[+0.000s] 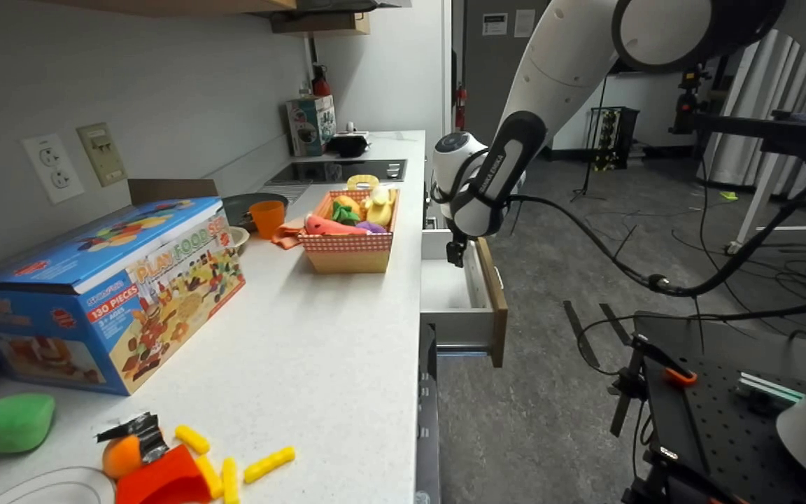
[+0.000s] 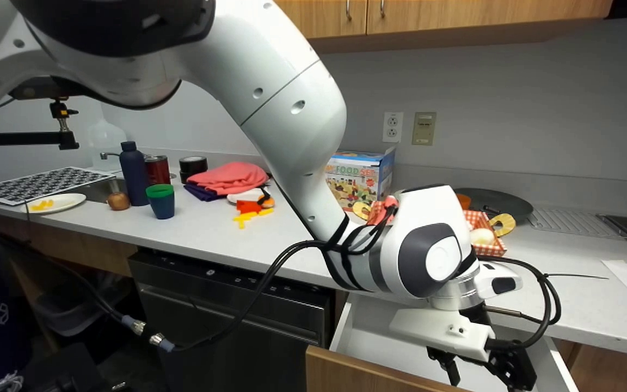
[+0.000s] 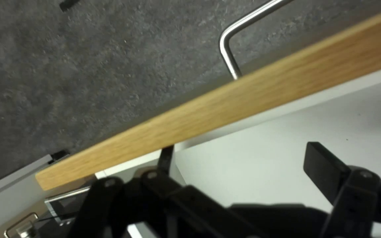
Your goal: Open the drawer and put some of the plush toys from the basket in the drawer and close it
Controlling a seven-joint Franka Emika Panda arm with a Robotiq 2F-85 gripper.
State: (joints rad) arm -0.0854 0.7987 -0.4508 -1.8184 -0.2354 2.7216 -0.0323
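Basket (image 1: 345, 262) with a checked rim stands on the counter (image 1: 305, 343) in an exterior view, near the edge below which the drawer (image 1: 445, 287) juts out, and the plush toys (image 1: 378, 208) heaped in it are red, yellow, orange with green, and purple. The drawer is pulled out, wood-fronted and white within, and the claw (image 1: 455, 255) points down over it. A blue toy box (image 1: 179, 308) stands along the counter's wall side, with an orange cup (image 1: 268, 217) between wall and basket; on the box's side away from the basket lie a green toy (image 1: 15, 422), a red plastic piece (image 1: 167, 479) and yellow sticks (image 1: 270, 464). In an exterior view the arm (image 2: 292, 103) reaches across in front of the counter and hides the middle of the basket; a black pan (image 2: 498, 206) lies behind, toward the counter's back edge, and a dark blue bottle (image 2: 134, 175) stands just beside a green-rimmed cup (image 2: 161, 203). In the wrist view the claw's fingers (image 3: 324, 167) stand spread wide and hold nothing; one is just beside the drawer's wooden front, though whether it touches I cannot tell, and the other is over the drawer's white bottom. A metal handle (image 3: 230, 62) sticks out from the outer face of that front, above grey floor (image 3: 61, 82).
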